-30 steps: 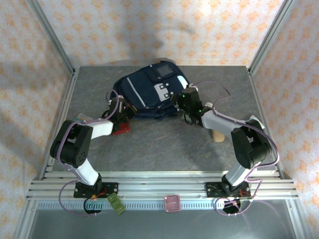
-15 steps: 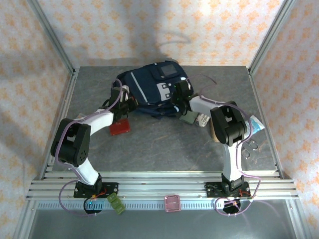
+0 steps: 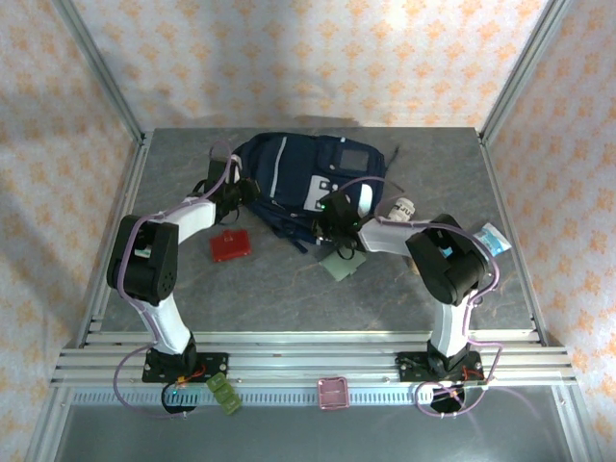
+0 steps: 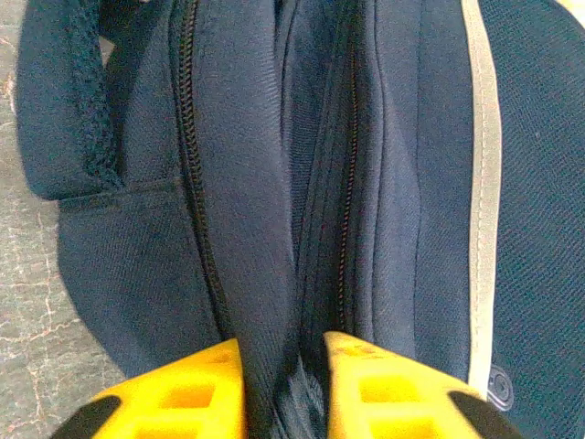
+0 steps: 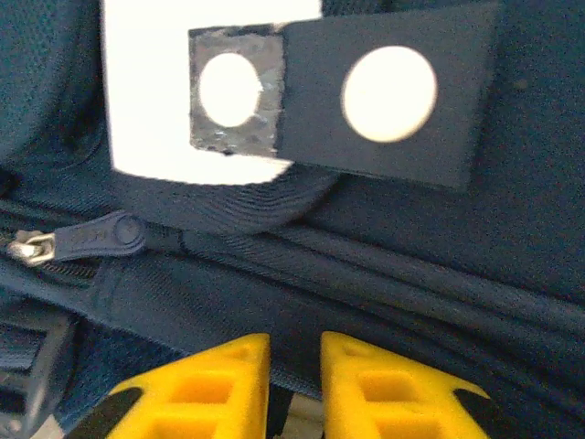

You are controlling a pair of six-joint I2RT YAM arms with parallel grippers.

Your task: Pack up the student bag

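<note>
The student bag [image 3: 306,173], navy with light stripes and white pocket patches, lies at the back middle of the table. At the bag's left side my left gripper [image 3: 238,190] has its jaws part way apart, and a fold of navy fabric [image 4: 260,274] beside a zip fills the gap between them [image 4: 283,343]. My right gripper [image 3: 330,214] is at the bag's near edge. Its fingers [image 5: 294,340] stand close together on the bag's lower seam, below a white patch [image 5: 146,101] and a zip pull [image 5: 91,240].
A red flat item [image 3: 231,245] lies left of centre. A grey-green card [image 3: 340,262] rests just in front of the bag. A white tube [image 3: 400,206] lies right of the bag, and a blue-white packet [image 3: 491,239] sits further right. Metal frame posts border the table.
The bag has swung and slid right and toward the front. My left gripper moved back along its left side and its jaws parted. My right gripper moved left and nearer, uncovering the card.
</note>
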